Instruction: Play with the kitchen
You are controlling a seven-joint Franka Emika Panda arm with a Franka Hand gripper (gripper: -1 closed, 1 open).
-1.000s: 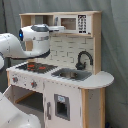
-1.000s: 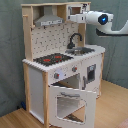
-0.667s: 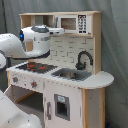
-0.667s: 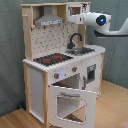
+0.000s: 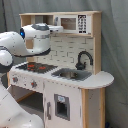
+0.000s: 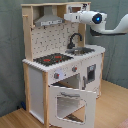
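The kitchen is a tall white and light-wood toy unit. It has a black-red stovetop, a silver sink and a black faucet. The grey hood sits at the top. Its windowed oven door hangs open and swings out sideways. My gripper is held high, level with the microwave cabinet and right at its front, above the counter.
A grey curtain hangs behind the kitchen. The unit stands on a wooden floor. A bulky white arm link fills the lower part of the first exterior view's left.
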